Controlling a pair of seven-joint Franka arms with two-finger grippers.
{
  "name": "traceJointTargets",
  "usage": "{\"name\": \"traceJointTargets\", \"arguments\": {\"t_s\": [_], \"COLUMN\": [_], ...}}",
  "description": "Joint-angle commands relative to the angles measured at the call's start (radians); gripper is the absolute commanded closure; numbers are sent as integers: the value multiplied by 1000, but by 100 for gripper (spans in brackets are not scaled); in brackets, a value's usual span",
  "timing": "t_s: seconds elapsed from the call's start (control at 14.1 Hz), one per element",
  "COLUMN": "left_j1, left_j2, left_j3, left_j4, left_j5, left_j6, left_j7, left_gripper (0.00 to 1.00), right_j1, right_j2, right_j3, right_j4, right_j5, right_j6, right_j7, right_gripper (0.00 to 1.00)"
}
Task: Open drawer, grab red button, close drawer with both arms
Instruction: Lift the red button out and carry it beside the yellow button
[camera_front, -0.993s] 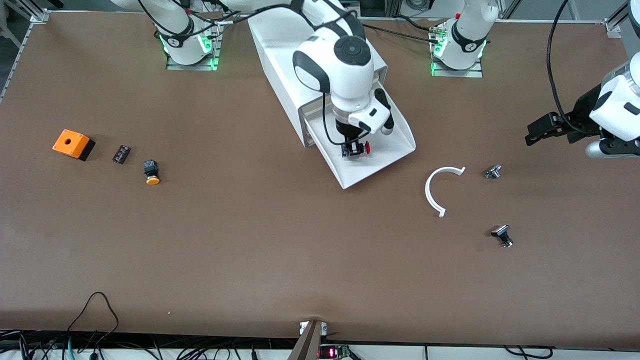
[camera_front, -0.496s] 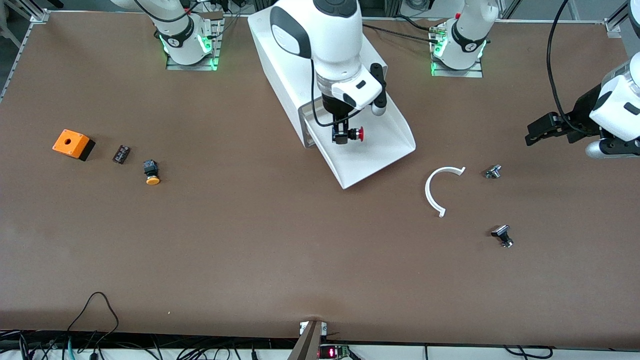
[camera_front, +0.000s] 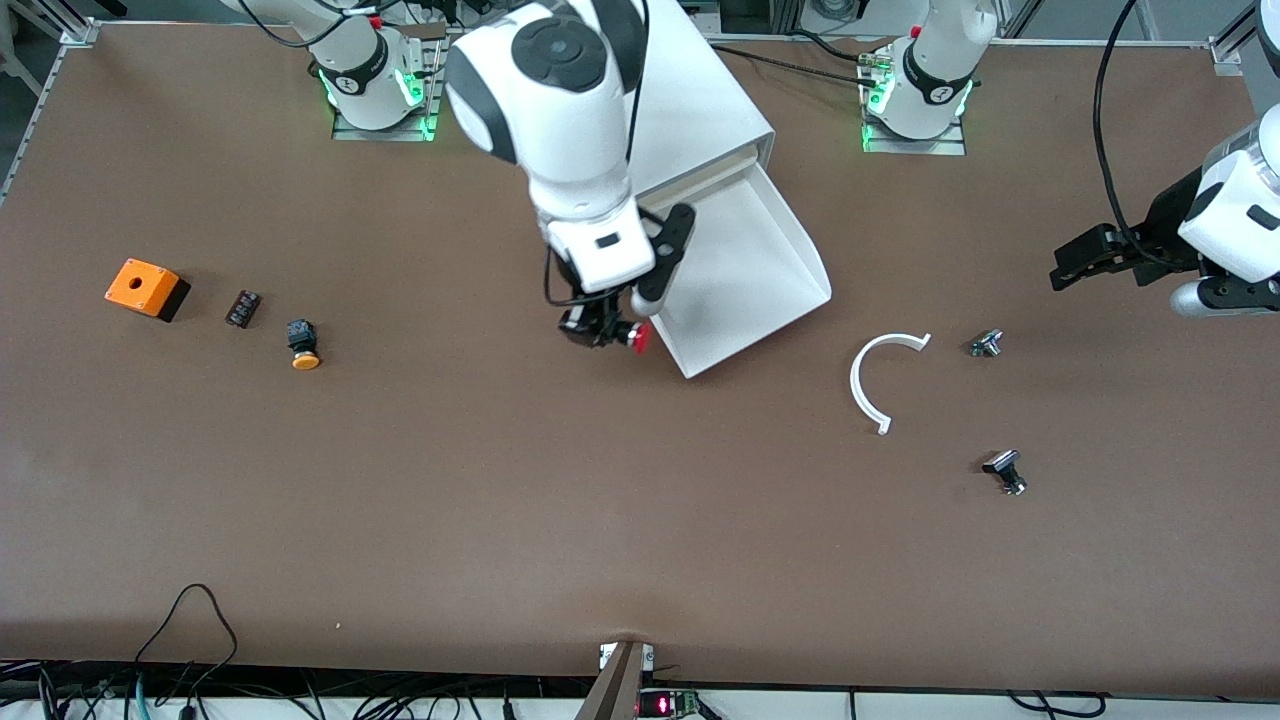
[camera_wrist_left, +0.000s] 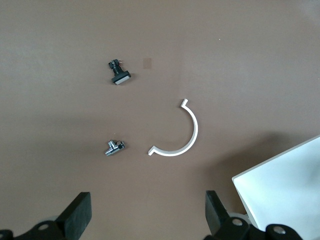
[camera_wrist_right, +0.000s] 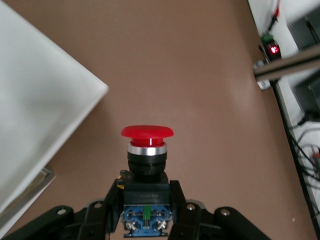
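The button (camera_front: 636, 337) (red cap) is clamped in the right hand (camera_front: 603, 331) over the table (camera_front: 500, 500), beside the open drawer (camera_front: 790, 265). Grab step done; closing remains. The left hand (camera_front: 1078, 262), open, waits at its end.

The right gripper (camera_front: 603, 333) has lifted the button (camera_front: 634, 337) out of the drawer (camera_front: 745, 275) and carried it off toward the right arm's end; clamped on the black body, it now hangs over the bare table just beside the drawer's corner, seemingly clear of the rim
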Motion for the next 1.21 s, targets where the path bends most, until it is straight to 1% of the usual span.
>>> {"name": "traceJointTargets", "arguments": {"t_s": [0.0, 0.43, 0.57, 0.71, 0.92, 0.99, 1.06, 1.13], "left_j1": [4, 2, -5, -4, -1, -5, -2, -5], "left_j2": [13, 22, 57, 111, 111, 123, 158, 153], "left_j3": [-2, -2, -5, -9, -12, -12, -14, -14], "left_j4": [29, 31, 34, 48, 46, 48, 48, 45], "left_j5": [5, 13, 22, 28, 27, 27, 25, 25], "left_j6": [-26, -24, -24, -26, -40, -44, -44, -46], "left_j7": [2, 5, 1, 0, 2, 0, 4, 1], "left_gripper": [0, 0, 0, 0, 0, 0, 0, 0], "right_j1": [-43, -160, -198, -221, -255, -280, -297, -306], "right_j2": [5, 8, 34, 56, 79, 93, 97, 88], "right_j3": [-1, -2, -2, -1, -1, -1, 1, 1], "right_j4": [-15, -88, -105, -111, -114, -119, -152, -221], "right_j5": [12, 14, 14, 15, 20, 39, 58, 75], "right_j6": [-1, -7, 8, 27, 33, 45, 77, 138], "right_j7": [45, 129, 179, 179, 180, 176, 174, 174], "right_gripper": [61, 65, 66, 68, 68, 68, 68, 68]}}
